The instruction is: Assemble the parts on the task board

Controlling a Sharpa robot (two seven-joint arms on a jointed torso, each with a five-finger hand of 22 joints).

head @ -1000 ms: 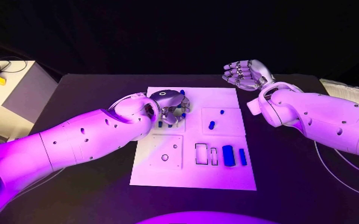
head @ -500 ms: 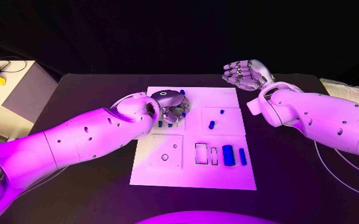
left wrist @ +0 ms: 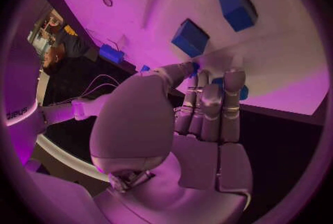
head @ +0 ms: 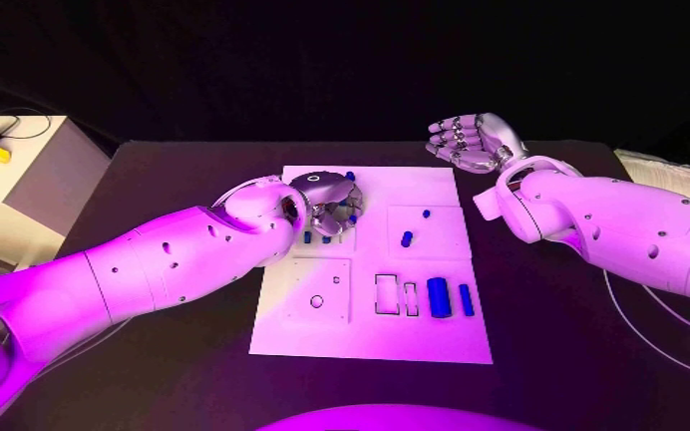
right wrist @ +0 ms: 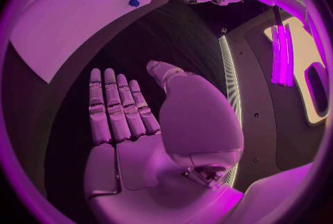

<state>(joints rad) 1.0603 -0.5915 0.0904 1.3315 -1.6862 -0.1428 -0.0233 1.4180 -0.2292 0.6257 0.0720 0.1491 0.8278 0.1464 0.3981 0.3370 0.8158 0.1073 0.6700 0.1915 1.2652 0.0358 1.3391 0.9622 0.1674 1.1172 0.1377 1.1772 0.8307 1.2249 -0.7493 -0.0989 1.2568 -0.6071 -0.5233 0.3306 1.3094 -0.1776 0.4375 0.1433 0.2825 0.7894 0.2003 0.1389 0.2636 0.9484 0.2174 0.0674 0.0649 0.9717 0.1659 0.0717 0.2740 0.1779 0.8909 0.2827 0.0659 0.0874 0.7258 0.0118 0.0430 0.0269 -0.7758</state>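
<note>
On the task board (head: pixel 371 336), nearest you at about five o'clock, two blue parts (head: pixel 439 297) lie in their slots, long axes running near to far; the outlined slots beside them stand unfilled, so much remains. Toward ten o'clock your left hand (head: pixel 329 202) hovers over small upright parts (head: pixel 306 237), fingers curled, whether gripping I cannot tell; farther, at one o'clock, your right hand (head: pixel 472 142) is empty, fingers extended.

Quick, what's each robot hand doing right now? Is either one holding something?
Left robot hand: over the task board, fingertips at a small blue part; whether it holds it cannot be told.
Right robot hand: open, holding nothing.
</note>
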